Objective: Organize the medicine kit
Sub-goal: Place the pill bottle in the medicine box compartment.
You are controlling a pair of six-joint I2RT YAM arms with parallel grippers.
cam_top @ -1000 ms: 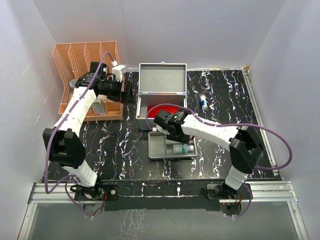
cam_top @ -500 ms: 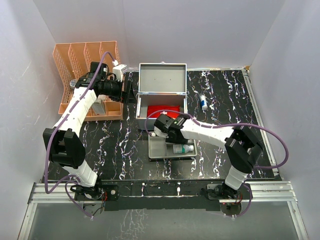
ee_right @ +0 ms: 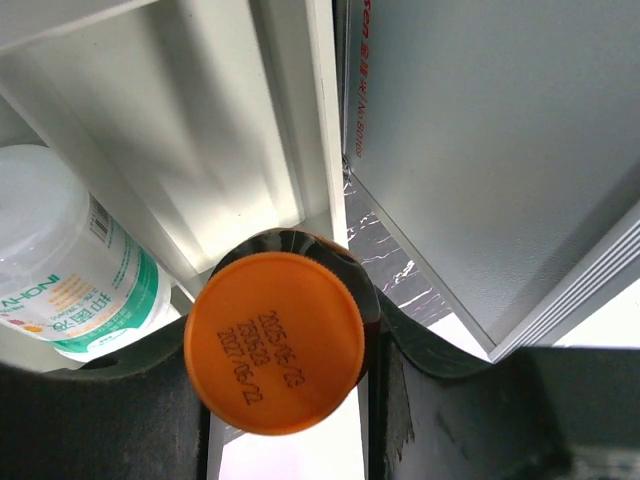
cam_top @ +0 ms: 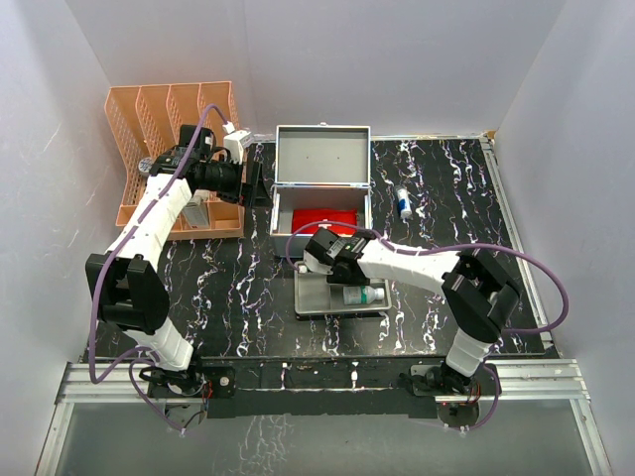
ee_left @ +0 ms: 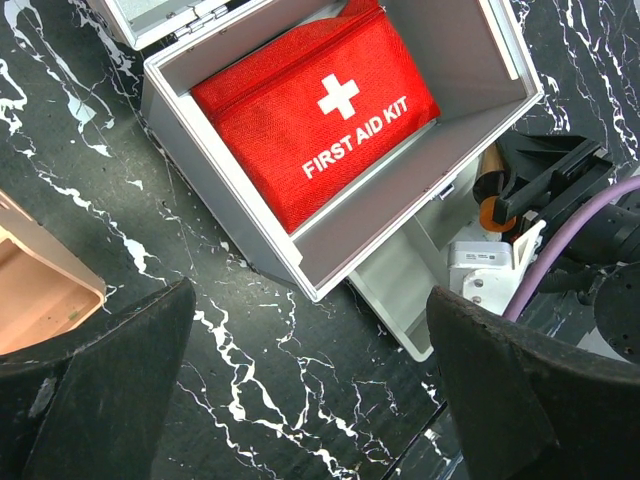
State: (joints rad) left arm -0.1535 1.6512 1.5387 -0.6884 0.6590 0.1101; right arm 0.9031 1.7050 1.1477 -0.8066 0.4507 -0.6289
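The right end effector (cam_top: pixel 322 256) is clamping an orange-capped bottle (ee_right: pixel 275 340) at 6 o'clock of the kit (cam_top: pixel 322 159); the left end effector (cam_top: pixel 250 183) is hovering spread apart at 9 o'clock.

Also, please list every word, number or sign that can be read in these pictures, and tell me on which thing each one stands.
"FIRST AID KIT", with a white cross: red pouch in the medicine kit.
"2025 06 23" and "2027 06 22": cap of the orange-capped bottle; the line between them is unclear.
White bottle: green label print, cut off, not readable.
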